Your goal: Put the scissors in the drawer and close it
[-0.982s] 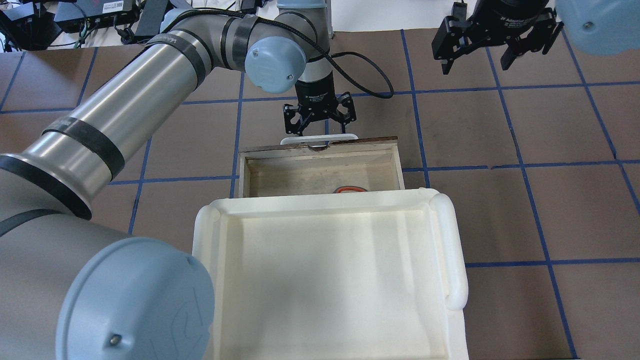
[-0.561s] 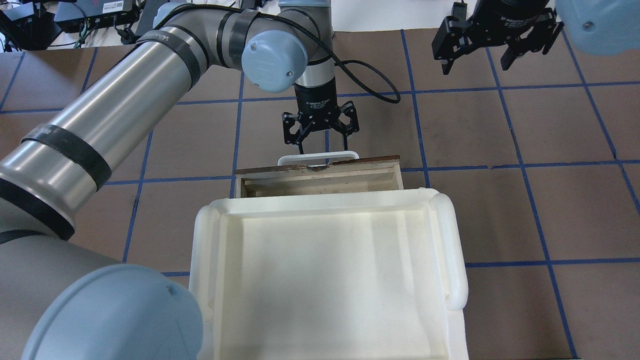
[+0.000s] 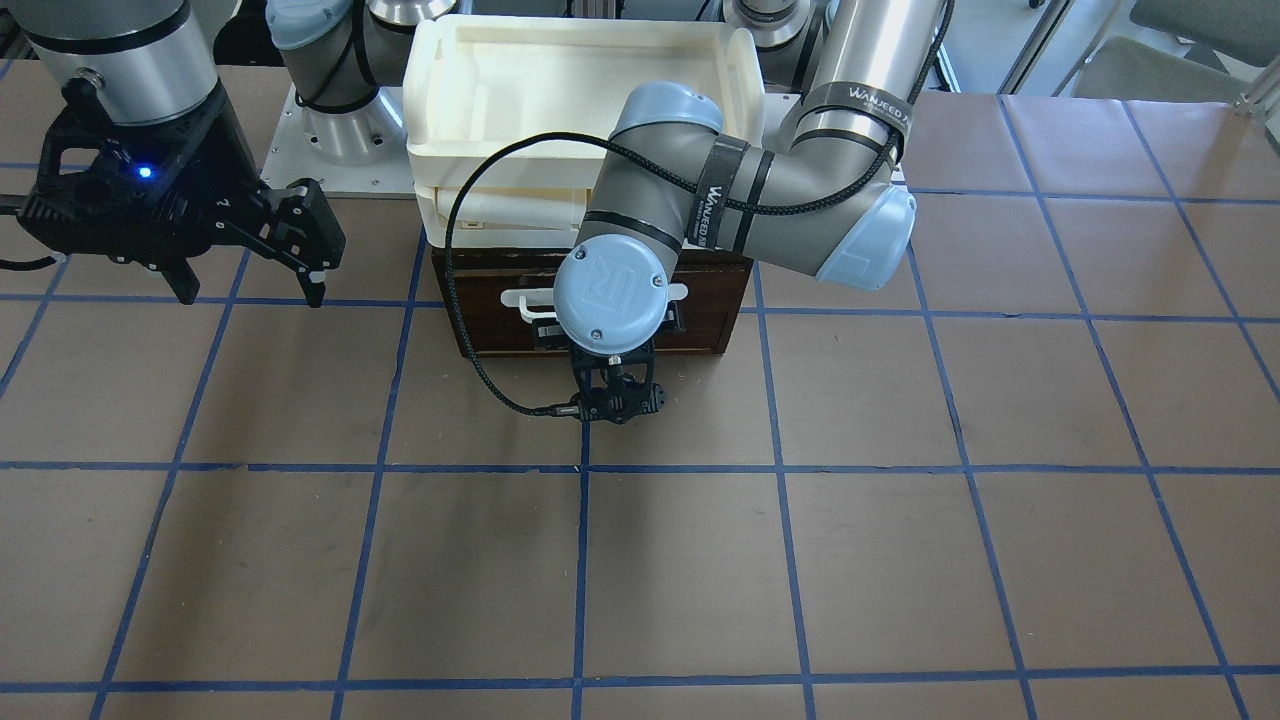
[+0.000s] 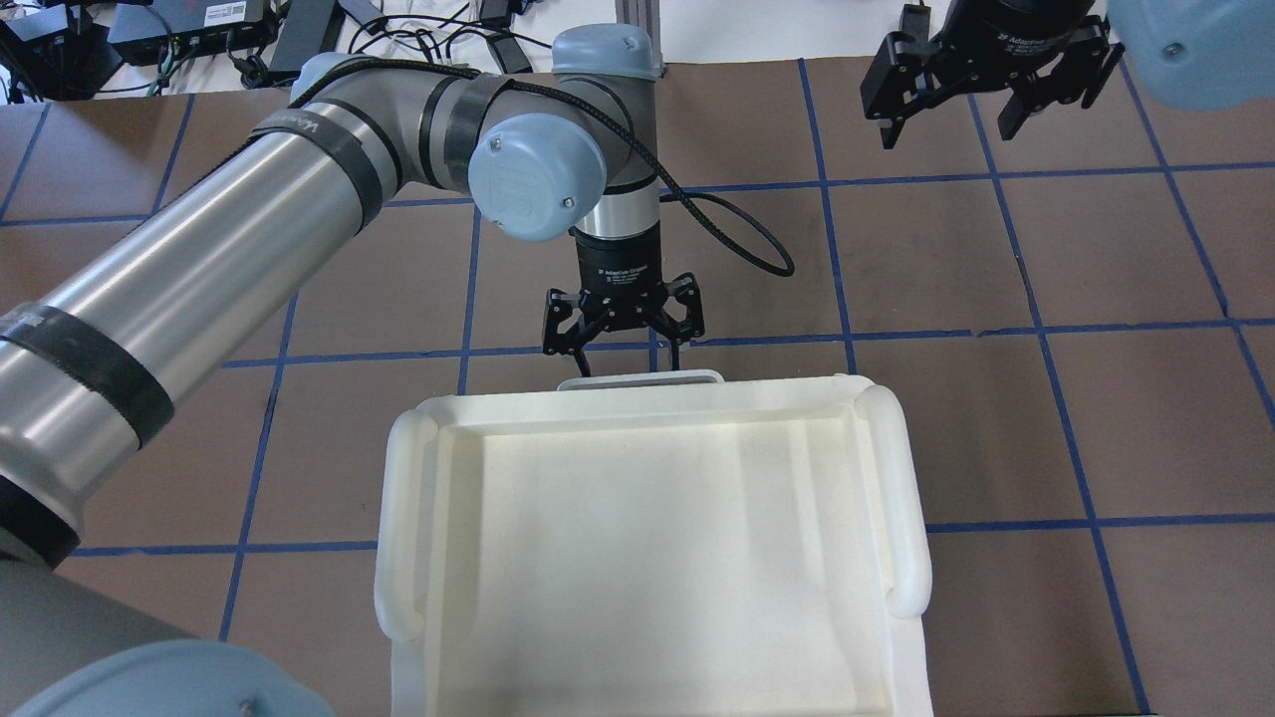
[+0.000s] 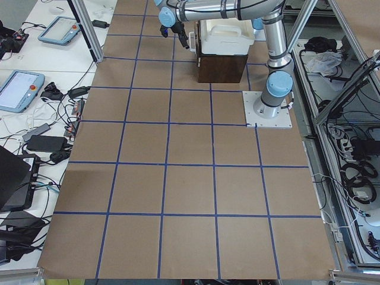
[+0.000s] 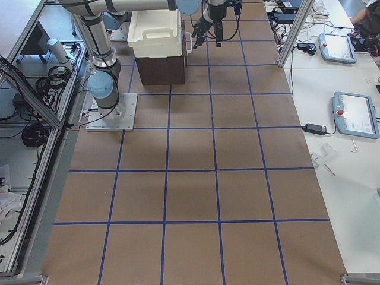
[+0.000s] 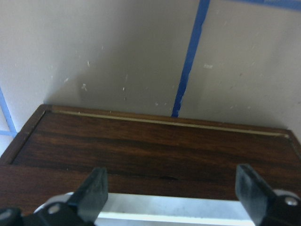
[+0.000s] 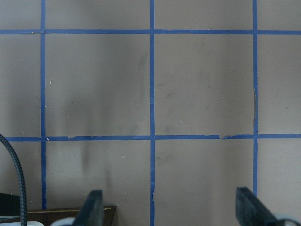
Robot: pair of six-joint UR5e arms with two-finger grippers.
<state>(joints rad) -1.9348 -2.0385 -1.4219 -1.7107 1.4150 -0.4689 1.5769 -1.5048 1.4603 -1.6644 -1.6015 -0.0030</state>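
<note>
Drawer (image 3: 716, 312) fully in; left hand (image 4: 630, 364) spread wide, empty, at its handle (image 4: 639, 379) (right hand (image 4: 946, 124) likewise)

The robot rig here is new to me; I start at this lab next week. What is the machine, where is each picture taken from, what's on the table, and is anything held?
The machine is two robot arms at a brown table with blue tape lines; each ends in a two-finger gripper. One picture looks down from behind the robot, one faces it across the table, two look along the table from its ends, and two come from cameras on the wrists. On the table stands the drawer, its dark front pushed shut, under a cream tray unit. The left gripper is open and empty, right by the drawer's white handle. The right gripper hangs open and empty off to the side. No scissors show in any picture.
</note>
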